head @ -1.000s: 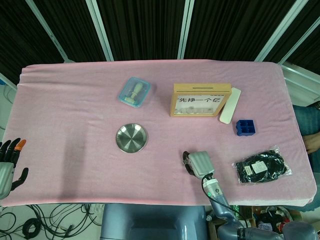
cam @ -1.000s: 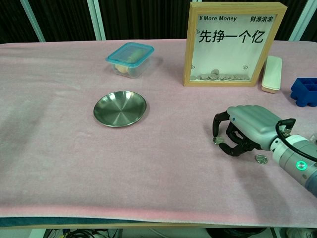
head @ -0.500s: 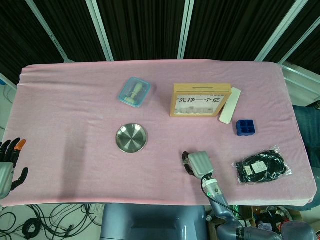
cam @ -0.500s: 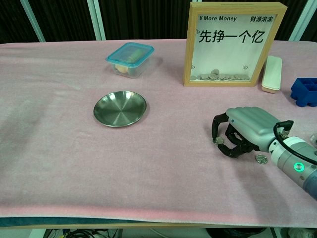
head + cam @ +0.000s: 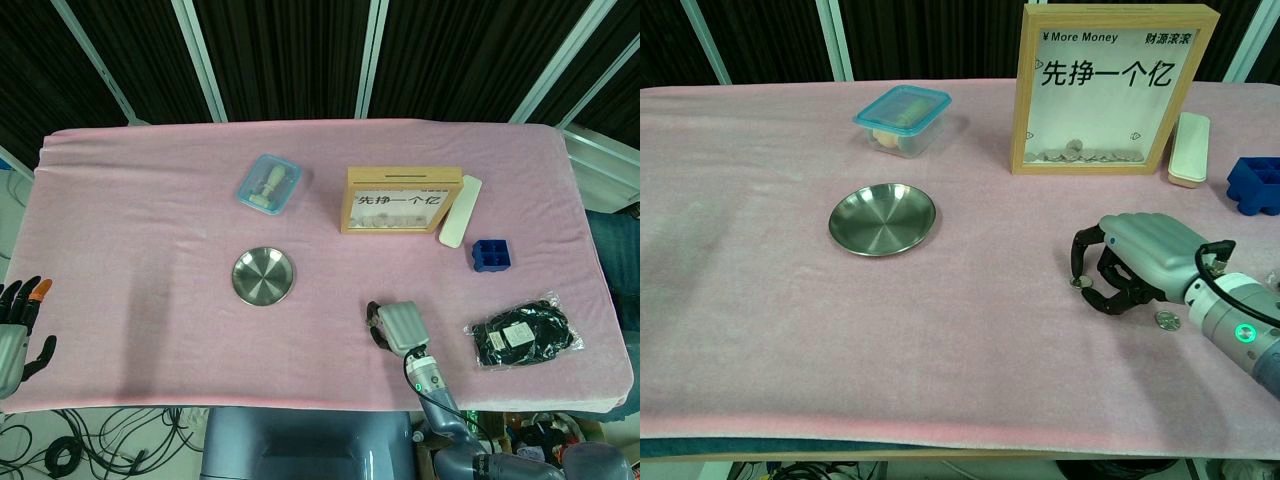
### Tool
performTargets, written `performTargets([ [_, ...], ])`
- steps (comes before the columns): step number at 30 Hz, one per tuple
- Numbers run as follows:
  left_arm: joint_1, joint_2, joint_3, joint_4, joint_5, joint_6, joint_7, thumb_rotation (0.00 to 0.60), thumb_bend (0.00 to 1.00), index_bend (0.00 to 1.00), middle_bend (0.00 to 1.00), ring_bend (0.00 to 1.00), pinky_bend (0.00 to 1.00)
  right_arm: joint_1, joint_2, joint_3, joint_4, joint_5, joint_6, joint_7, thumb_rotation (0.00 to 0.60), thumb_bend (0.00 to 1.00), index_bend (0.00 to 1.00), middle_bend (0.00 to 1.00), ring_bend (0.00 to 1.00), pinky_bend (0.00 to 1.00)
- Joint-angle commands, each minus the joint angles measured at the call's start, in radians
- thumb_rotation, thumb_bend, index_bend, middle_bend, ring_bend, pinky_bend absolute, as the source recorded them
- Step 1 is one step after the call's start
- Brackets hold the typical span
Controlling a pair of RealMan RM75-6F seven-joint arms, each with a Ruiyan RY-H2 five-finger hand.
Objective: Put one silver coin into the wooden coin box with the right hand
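Plainly, wooden coin box reads "¥More Money".

wooden coin box stands at the back, right of centre | lidded container to its left | metal dish in front of the container | right hand in front of the box, fingertips beside one silver coin | second coin on the near side of the hand | left hand at the table's near left edge
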Motion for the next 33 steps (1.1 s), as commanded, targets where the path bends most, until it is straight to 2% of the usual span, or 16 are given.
performTargets([
  [1, 0.0, 0.0, 0.0, 0.0, 0.0, 0.0, 0.0, 0.6, 0.4, 0.06, 0.04, 0.03, 0.0, 0.0, -0.001, -0.001, 0.003, 0.002, -0.002, -0.002, 0.6, 0.33, 0.5, 0.9, 0.97, 1.0],
  [11, 0.0, 0.001, 0.0, -0.001, -0.001, -0.001, 0.001, 0.6, 0.4, 0.06, 0.04, 0.03, 0.0, 0.004, -0.008, 0.007, 0.01, 0.003, -0.002, 0.006, 0.6, 0.36, 0.56, 0.9, 0.97, 1.0],
  [33, 0.0, 0.003, 0.001, -0.004, -0.004, -0.004, -0.002, 0.6, 0.4, 0.06, 0.04, 0.03, 0.0, 0.027, -0.017, 0.026, 0.022, -0.01, -0.002, 0.023, 0.6, 0.37, 0.58, 0.91, 0.98, 1.0],
])
